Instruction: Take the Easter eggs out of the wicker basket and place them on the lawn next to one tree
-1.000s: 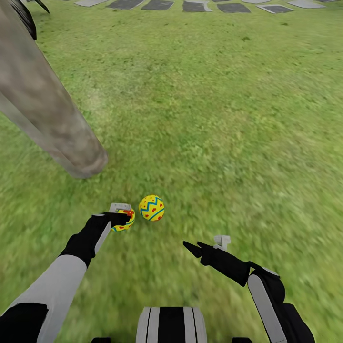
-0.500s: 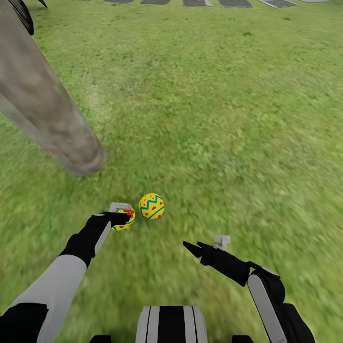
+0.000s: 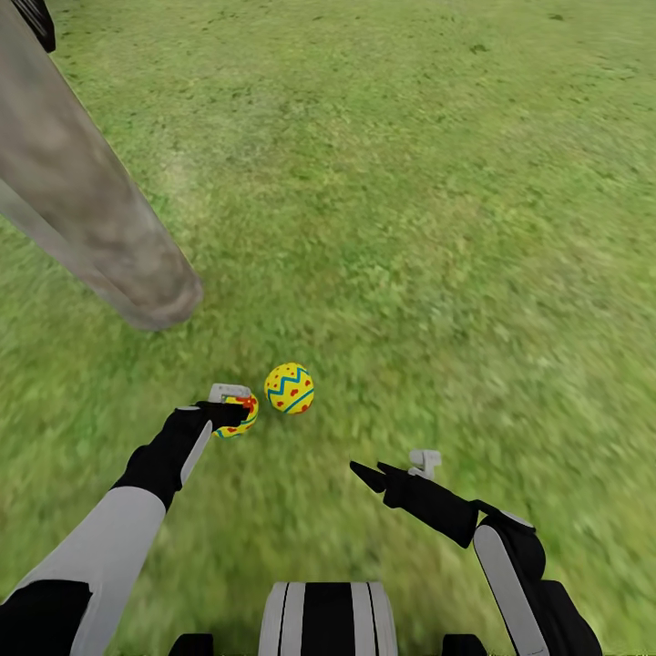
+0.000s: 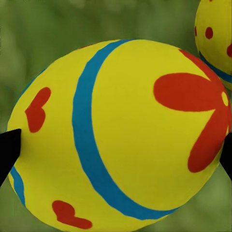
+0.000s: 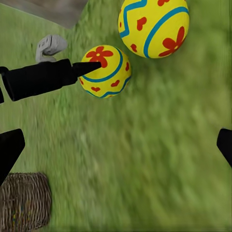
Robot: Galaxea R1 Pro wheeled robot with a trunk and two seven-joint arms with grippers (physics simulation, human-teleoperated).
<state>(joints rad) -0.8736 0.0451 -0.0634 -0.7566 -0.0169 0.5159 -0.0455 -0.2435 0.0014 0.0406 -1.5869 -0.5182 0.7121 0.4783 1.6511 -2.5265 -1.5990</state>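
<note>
Two yellow Easter eggs with red flowers and blue bands are in view. One egg (image 3: 290, 388) lies on the lawn (image 3: 437, 228), a short way from the foot of the tree (image 3: 137, 282) with the thick grey-brown trunk. My left gripper (image 3: 235, 412) is shut on the other egg (image 3: 240, 421) just beside it, low over the grass. That held egg (image 4: 116, 130) sits between both fingertips (image 4: 8, 150). My right gripper (image 3: 396, 466) hangs open with nothing in it. In the right wrist view the wicker basket (image 5: 24, 200) stands on the grass, its inside hidden.
Open green grass stretches ahead and to the right of the eggs. The leaning trunk (image 5: 53, 9) takes up the left side. My robot base (image 3: 328, 620) is at the near edge.
The whole head view has shifted, so the grey paving stones slid out past the far edge. Both arms and both eggs keep their places relative to each other.
</note>
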